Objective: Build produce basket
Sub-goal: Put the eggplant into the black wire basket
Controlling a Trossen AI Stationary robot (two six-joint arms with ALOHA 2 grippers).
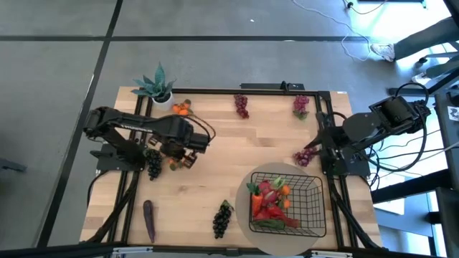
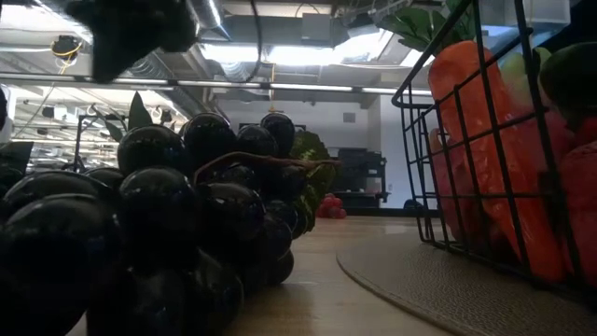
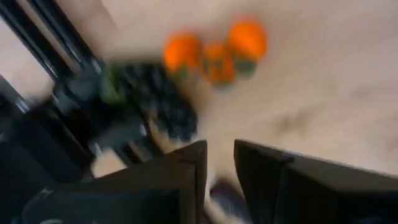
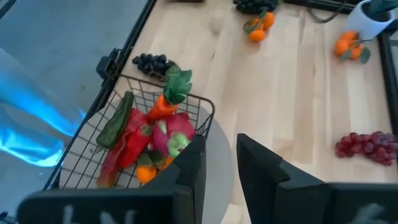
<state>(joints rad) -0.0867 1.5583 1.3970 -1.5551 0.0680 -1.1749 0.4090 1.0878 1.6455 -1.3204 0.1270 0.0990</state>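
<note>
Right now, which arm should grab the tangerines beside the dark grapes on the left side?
Left. The left gripper hangs right beside the tangerines and dark grapes. The right gripper sits across the table, near the basket.

No readable text, labels, brands, numbers or signs in any view. Checked table, arms, basket (image 1: 305, 208) and produce, and the room behind in the low view: nothing legible there.
</note>
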